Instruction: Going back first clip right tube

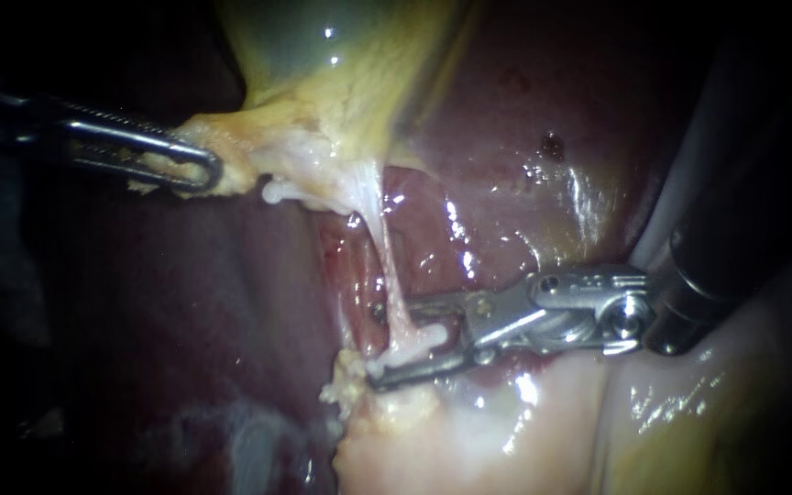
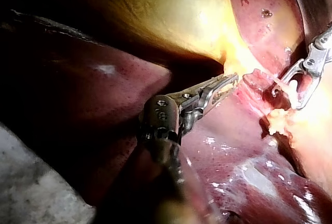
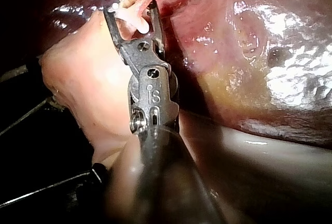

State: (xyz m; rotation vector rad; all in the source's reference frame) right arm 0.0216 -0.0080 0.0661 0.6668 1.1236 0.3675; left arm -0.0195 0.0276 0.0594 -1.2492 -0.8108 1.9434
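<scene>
The right instrument holds its claw spread around the pale tube, low in the middle of the scene. The left instrument, far left, pinches the gallbladder. The right instrument should probably back straight out to the right, claw kept wide so it does not snag the tube.

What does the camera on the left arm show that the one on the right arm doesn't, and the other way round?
Only the left wrist view shows the left instrument, its pincer shut on the yellow edge of the gallbladder. Only the right wrist view shows the right instrument along its shaft. Both show the right instrument's open pincer around a pale tube, and the dark red liver.
</scene>
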